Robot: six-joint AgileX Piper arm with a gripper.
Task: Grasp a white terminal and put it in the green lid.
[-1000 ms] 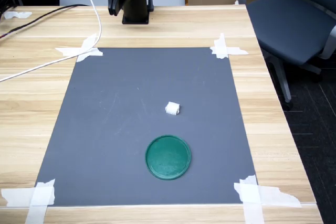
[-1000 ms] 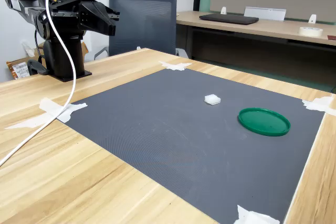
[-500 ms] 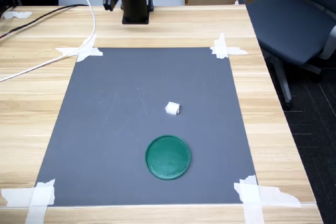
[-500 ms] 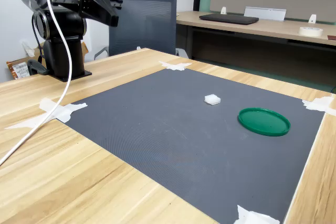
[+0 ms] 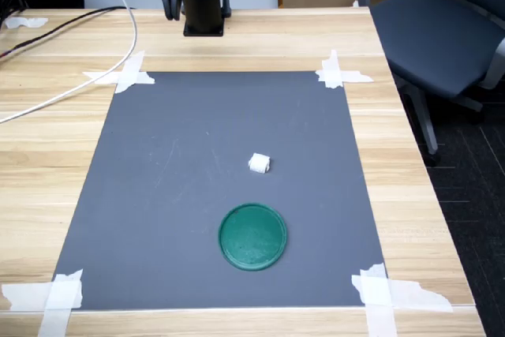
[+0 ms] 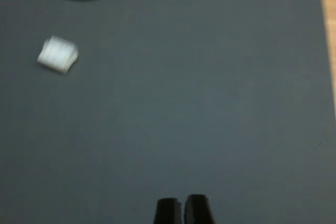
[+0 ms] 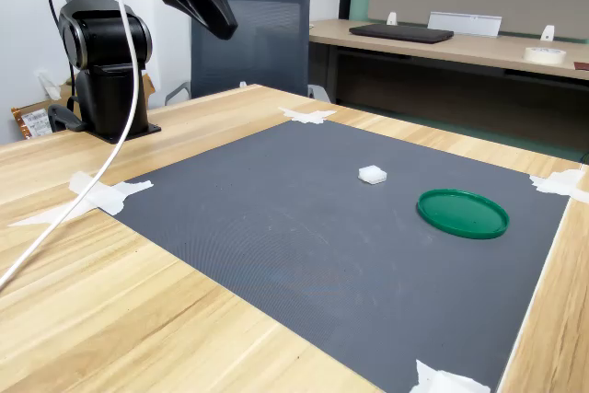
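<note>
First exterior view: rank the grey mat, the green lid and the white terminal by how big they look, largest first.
1. grey mat
2. green lid
3. white terminal
All three lie flat on one table, so the order is clear.

The white terminal (image 5: 259, 164) is seen lying on the grey mat (image 5: 158, 195), apart from the green lid (image 5: 252, 236) nearer the camera. The mat is taped to the wooden surface (image 5: 47, 155).

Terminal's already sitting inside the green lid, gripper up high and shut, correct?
Not inside. The white terminal lies on the grey mat, apart from the green lid, as the first exterior view shows. The gripper is high, fingers together.
</note>
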